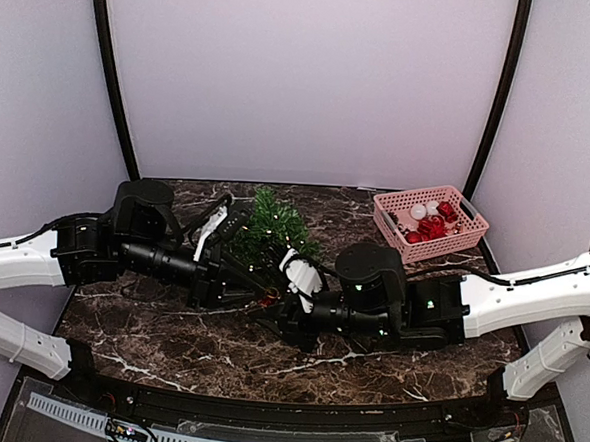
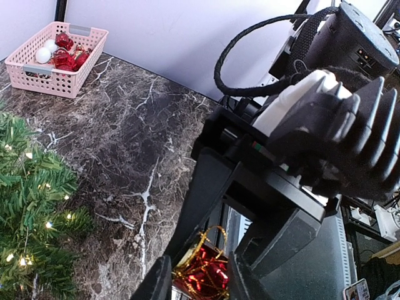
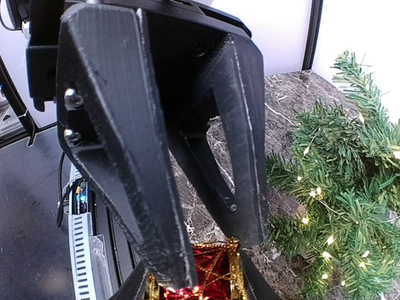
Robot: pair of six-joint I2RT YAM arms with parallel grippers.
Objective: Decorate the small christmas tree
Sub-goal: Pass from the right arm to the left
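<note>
Red ornament (image 2: 201,275), largely behind overlapping black jaws

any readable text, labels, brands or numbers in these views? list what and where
No text reads in any view.
Card-like object at the lower right edge of the left wrist view: possible print, too small and blurred to read.
Pink basket, red ornament, small christmas tree: no lettering visible.

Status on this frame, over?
Right gripper shut on red ornament. Left gripper flanking same ornament, grip unclear. Small christmas tree close alongside. Nothing between.
</note>
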